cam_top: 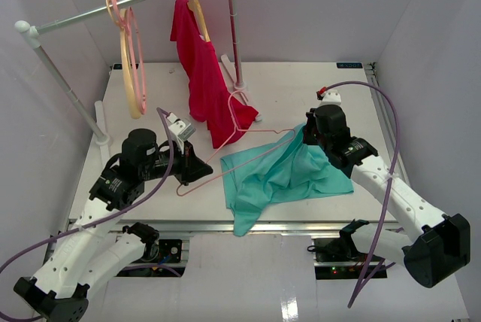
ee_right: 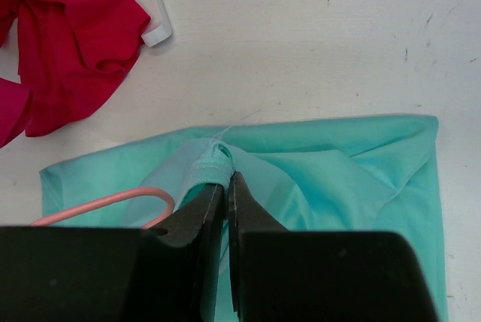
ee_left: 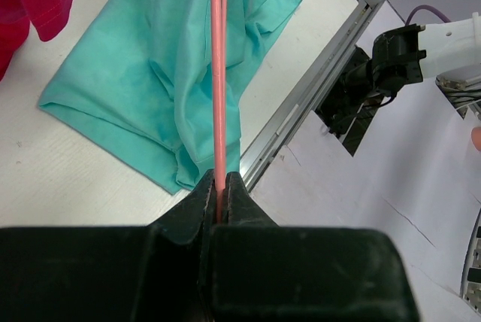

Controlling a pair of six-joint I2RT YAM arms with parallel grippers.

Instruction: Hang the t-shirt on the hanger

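The teal t-shirt [cam_top: 282, 175] lies crumpled on the table, its lower corner hanging over the front edge. It also shows in the left wrist view [ee_left: 161, 74] and the right wrist view [ee_right: 338, 171]. The thin light-pink hanger [cam_top: 248, 158] lies across it, its hook near the red garment. My left gripper [cam_top: 201, 169] is shut on the hanger's bar [ee_left: 218, 74]. My right gripper [cam_top: 304, 138] is shut on a fold of the t-shirt's hem [ee_right: 210, 165], with the hanger's curved end [ee_right: 113, 202] just left of its fingers.
A crimson-red garment [cam_top: 207, 81] hangs from a cream hanger on the white rail [cam_top: 128, 2]; its tail rests on the table. Cream and pink hangers [cam_top: 129, 59] hang at the rail's left. The rail's white posts [cam_top: 234, 28] stand on the table. The table's metal front edge [cam_top: 301, 226] runs below the shirt.
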